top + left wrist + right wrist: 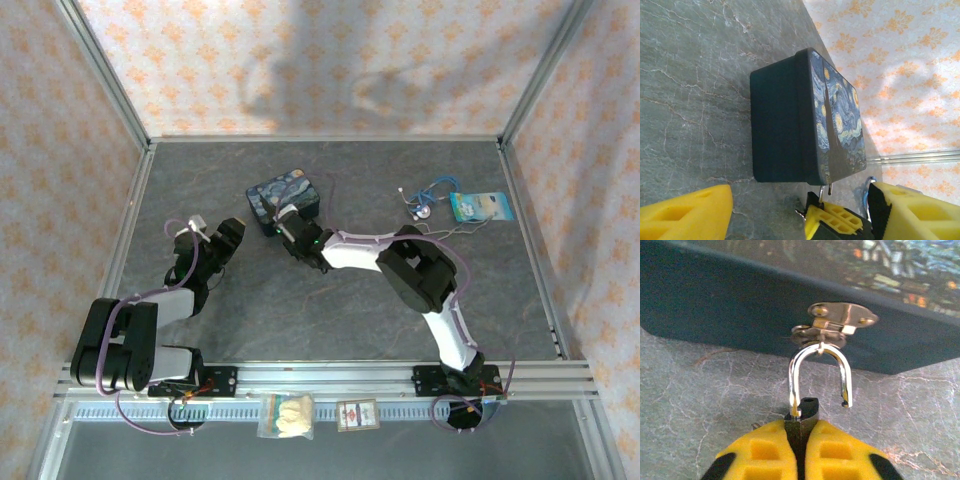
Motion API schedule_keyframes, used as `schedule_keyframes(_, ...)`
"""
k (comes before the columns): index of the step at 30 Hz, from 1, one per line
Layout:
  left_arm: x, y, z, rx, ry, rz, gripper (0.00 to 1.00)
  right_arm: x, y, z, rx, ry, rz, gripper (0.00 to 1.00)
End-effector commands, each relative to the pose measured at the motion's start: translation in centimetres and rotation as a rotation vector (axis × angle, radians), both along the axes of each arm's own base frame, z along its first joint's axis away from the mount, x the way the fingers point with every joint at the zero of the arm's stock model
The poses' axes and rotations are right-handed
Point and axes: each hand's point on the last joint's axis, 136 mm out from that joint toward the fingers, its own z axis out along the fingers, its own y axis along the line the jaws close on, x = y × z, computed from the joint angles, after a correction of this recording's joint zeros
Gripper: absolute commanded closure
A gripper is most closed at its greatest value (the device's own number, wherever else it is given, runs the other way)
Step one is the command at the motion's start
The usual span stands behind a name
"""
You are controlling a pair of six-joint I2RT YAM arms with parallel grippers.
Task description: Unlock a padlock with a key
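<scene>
Right gripper [801, 434]: yellow fingers pressed together, pinching the dark body of the tiny dark-bodied padlock [808, 408] from both sides. The body sits right at the fingertips, just above the grey marbled table top [300, 320]; contact with the table cannot be told. The padlock's thin silvery U-shaped shackle [817, 352] rises from the body. One leg is seated in the body, the other leg's end hangs free and clear of it, so the shackle stands open. The bend of the shackle is hooked through the small silvery metal hasp [832, 320] on the side wall of the blue painted tin box with a starry-night lid [283, 195]. The tin lies flat on the table, mid-far area, and the right arm reaches across to its near side.

Left gripper [800, 199]: jaws spread wide, holding nothing, pointed at the tin's side from the left, near it but not touching. The right gripper's yellow fingers and the shackle show between its fingers in the left wrist view.

Farther right on the table, well apart from the tin: blue cord bundle with silvery bits [425, 198], and beside it a pale blue flat packet [480, 206].
</scene>
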Motion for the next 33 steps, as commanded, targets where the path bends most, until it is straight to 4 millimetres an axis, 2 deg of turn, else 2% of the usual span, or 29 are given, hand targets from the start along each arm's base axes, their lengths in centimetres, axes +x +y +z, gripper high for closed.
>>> schedule_keyframes(1, 0.3, 0.4, 0.9, 0.008, -0.030, 0.012, 0.28, -0.9, -0.1, -0.8, -0.049, 0.028, 0.100, 1.00)
schedule_keyframes(10, 0.2, 0.5, 0.6, 0.022, -0.034, 0.005, 0.28, -1.0, -0.1, -0.4, -0.018, 0.132, 0.303, 1.00)
schedule_keyframes(18, 0.2, 0.2, 0.6, 0.031, -0.037, -0.020, 0.28, 0.0, -1.1, 1.4, 0.046, 0.126, 0.375, 1.00)
schedule_keyframes(24, 0.3, 0.1, 0.7, 0.030, -0.040, -0.027, 0.29, -1.0, 0.0, 1.9, 0.113, 0.138, 0.455, 1.00)
schedule_keyframes(33, 0.3, -0.2, 0.6, 0.018, -0.036, -0.042, 0.28, -0.4, 0.7, 1.2, -0.011, 0.091, 0.611, 1.00)
